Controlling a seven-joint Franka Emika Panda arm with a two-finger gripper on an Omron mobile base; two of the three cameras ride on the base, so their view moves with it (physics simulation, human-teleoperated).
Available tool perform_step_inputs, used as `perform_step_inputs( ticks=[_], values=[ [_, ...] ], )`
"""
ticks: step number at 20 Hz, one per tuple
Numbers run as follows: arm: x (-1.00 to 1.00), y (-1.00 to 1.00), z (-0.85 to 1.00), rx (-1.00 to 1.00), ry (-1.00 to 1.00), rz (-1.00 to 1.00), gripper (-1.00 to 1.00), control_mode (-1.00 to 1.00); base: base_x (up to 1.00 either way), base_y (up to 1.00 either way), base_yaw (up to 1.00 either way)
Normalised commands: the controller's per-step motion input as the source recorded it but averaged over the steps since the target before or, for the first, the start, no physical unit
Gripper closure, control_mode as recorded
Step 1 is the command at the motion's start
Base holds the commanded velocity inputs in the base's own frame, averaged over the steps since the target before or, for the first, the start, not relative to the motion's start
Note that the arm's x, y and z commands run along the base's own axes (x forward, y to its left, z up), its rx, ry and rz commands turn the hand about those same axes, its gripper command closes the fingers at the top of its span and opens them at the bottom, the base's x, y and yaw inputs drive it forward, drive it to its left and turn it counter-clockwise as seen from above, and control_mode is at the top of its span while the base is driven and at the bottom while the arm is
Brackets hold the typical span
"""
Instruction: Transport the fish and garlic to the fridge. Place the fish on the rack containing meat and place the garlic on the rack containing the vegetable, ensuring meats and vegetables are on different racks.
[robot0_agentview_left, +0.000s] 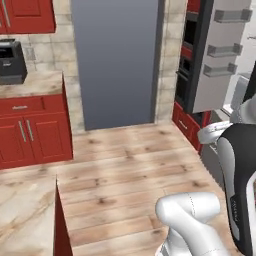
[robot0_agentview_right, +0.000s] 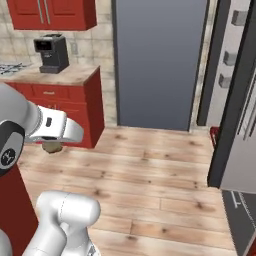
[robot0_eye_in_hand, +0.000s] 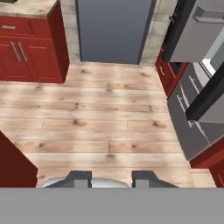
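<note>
Just under the white hand in the right base view, a small beige-brown lump that looks like the garlic (robot0_agentview_right: 51, 146) hangs above the floor, in front of the red base cabinets (robot0_agentview_right: 60, 107); whether it is gripped cannot be told. In the hand view the gripper (robot0_eye_in_hand: 112, 178) shows its two dark fingertips (robot0_eye_in_hand: 78, 177) apart with a moderate gap, and what lies between them is hidden. To the right stands the fridge (robot0_agentview_left: 202, 80), its dark grey door swung open with grey bins (robot0_agentview_left: 221, 50) on the inner face. A wide plank floor (robot0_agentview_left: 130, 165) lies between the arm and a tall grey panel (robot0_agentview_left: 117, 60). A black coffee machine (robot0_agentview_right: 51, 52) sits on the marble counter (robot0_agentview_right: 65, 75) to the left.
</note>
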Motion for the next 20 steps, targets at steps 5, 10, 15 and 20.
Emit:
perform_step_inputs(
  ticks=[5, 10, 15, 20],
  values=[
    [0.00, 0.00, 0.00, 0.00, 0.00, 0.00, 1.00, 1.00, 1.00, 0.00, -0.14],
    [0.00, 0.00, 0.00, 0.00, 0.00, 0.00, 1.00, 1.00, 1.00, 0.00, -0.42],
    [0.00, 0.00, 0.00, 0.00, 0.00, 0.00, 1.00, 1.00, 0.85, 0.10, -0.61],
    [0.00, 0.00, 0.00, 0.00, 0.00, 0.00, 1.00, 1.00, 0.82, 0.25, -0.61]
  ],
)
